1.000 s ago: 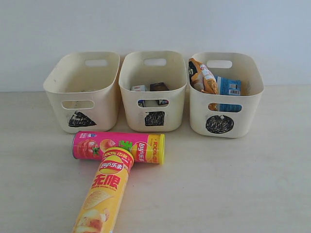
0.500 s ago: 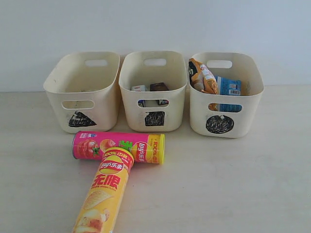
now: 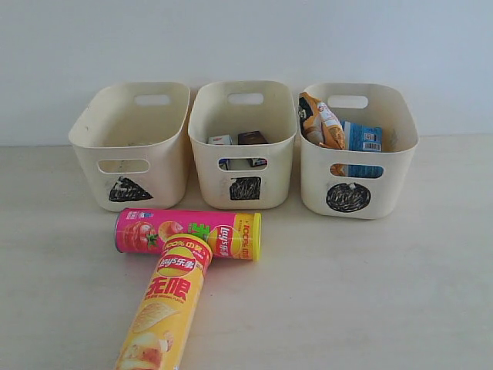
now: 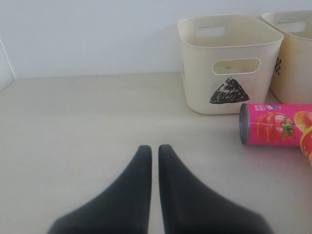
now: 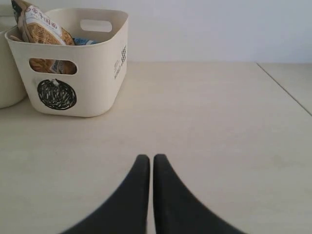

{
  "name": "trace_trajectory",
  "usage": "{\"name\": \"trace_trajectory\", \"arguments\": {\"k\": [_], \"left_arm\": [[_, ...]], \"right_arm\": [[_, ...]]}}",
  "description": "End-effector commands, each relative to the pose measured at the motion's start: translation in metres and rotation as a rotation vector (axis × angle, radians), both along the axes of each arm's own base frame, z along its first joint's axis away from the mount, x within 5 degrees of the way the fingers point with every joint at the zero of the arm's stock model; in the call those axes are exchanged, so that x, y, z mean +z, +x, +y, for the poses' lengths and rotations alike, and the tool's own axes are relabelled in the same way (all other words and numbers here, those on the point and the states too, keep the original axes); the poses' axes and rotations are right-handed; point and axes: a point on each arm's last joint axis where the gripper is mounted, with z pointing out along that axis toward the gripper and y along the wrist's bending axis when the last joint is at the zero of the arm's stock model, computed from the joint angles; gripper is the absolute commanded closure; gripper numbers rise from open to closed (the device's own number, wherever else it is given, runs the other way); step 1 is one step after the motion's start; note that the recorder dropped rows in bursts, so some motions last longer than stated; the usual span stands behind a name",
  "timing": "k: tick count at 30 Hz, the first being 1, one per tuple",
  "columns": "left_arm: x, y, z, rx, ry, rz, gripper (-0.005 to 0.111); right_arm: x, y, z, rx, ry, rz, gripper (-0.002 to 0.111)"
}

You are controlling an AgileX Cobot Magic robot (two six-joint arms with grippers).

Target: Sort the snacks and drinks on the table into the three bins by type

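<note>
A pink chip tube (image 3: 189, 233) lies crosswise on the table (image 3: 362, 293) before the bins, and a yellow chip tube (image 3: 166, 308) lies with its cap against it. The triangle bin (image 3: 132, 146) looks empty. Two small cartons (image 3: 237, 140) sit in the square bin (image 3: 245, 146). An orange packet (image 3: 320, 122) and a blue packet (image 3: 362, 139) stand in the circle bin (image 3: 354, 150). Neither gripper shows in the exterior view. My left gripper (image 4: 150, 149) is shut and empty, away from the pink tube (image 4: 275, 124) and triangle bin (image 4: 226, 63). My right gripper (image 5: 146, 158) is shut and empty, apart from the circle bin (image 5: 73, 63).
A pale wall runs behind the bins. In the right wrist view a seam (image 5: 285, 90) crosses the table far from the circle bin.
</note>
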Motion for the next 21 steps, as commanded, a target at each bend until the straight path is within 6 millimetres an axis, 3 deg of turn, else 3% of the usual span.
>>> {"name": "trace_trajectory", "arguments": {"k": [1, 21], "left_arm": [[0.002, -0.0002, -0.0005, -0.006, -0.012, -0.014, 0.103], [0.002, -0.0002, -0.0005, -0.006, -0.012, -0.014, 0.103]], "right_arm": [[-0.0016, -0.0003, -0.0004, -0.008, 0.005, 0.001, 0.108], [-0.003, -0.0007, -0.0004, -0.007, 0.002, 0.017, 0.108]]}}
